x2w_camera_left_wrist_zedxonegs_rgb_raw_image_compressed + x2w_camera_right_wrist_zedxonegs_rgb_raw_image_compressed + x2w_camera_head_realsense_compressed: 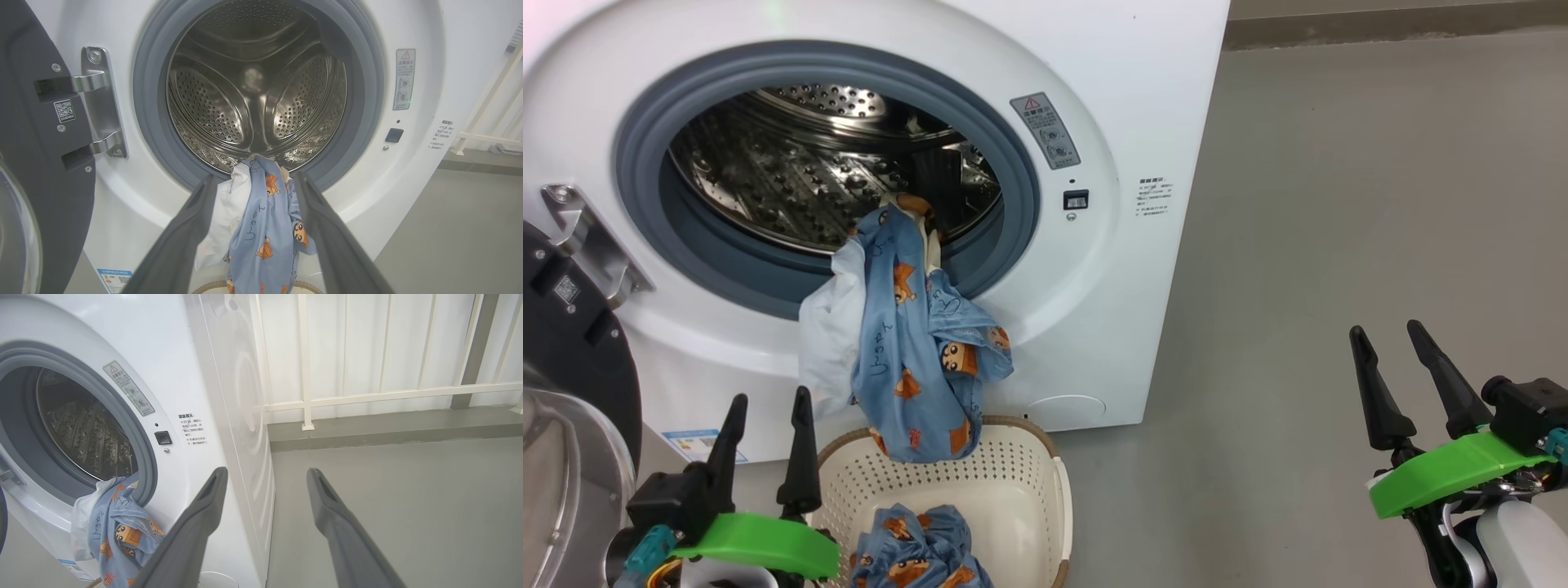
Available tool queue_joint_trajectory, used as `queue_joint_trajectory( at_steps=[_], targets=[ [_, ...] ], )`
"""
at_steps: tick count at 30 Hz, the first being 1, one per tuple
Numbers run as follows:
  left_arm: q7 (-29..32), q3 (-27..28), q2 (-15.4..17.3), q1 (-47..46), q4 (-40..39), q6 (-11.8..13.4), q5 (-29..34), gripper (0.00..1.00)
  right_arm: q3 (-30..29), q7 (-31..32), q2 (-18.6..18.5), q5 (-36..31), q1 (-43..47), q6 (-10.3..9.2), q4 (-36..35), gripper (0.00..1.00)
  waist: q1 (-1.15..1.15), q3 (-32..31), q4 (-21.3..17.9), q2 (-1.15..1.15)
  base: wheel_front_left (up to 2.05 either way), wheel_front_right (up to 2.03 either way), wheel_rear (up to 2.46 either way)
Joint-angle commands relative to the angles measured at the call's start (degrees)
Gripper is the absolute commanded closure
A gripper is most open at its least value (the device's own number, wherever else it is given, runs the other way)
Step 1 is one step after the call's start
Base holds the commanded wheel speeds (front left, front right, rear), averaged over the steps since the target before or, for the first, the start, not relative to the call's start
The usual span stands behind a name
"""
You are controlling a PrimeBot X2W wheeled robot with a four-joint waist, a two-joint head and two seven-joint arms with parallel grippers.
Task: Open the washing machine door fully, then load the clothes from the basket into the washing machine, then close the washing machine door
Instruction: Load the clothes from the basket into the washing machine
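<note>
The white washing machine (1143,98) stands with its black door (572,359) swung open at the left. Blue bear-print clothes (915,343) with white cloth hang out of the drum over the grey rubber ring (645,122), down to the basket (1021,490). Another blue garment (923,551) lies in the basket. My left gripper (768,408) is open, low, just left of the basket, holding nothing. In the left wrist view the hanging clothes (261,228) show between the fingers (192,228). My right gripper (1388,343) is open over the floor, far right of the machine.
Grey floor (1339,204) stretches to the right of the machine. A white railing (367,392) and a low kerb stand behind it. The door's steel hinge (588,237) juts out at the machine's left.
</note>
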Motion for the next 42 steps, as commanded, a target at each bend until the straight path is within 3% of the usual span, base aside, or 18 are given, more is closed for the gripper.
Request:
queue_joint_trajectory(
  at_steps=[1,17,42],
  targets=[
    [-0.2,1.67,1.03,-1.22,-0.83,0.36,-0.42,0.0,1.22,-0.46,-1.04,-0.61,-1.17,0.26,-1.13,0.0,0.0,0.06,-0.16,0.0,0.0,0.0,0.0],
    [1.85,1.25,1.61,-2.51,3.47,0.04,-1.91,0.0,1.7,-0.46,-1.2,-0.5,-1.83,0.26,-1.52,0.0,0.0,1.78,-1.76,0.0,0.0,0.0,0.0],
    [3.2,-2.91,2.69,-22.42,34.57,-4.65,-4.98,0.0,1.33,-0.46,-1.44,-0.99,-7.17,0.26,-4.13,0.0,0.0,16.32,-7.5,0.0,0.0,0.0,0.0]
  ],
)
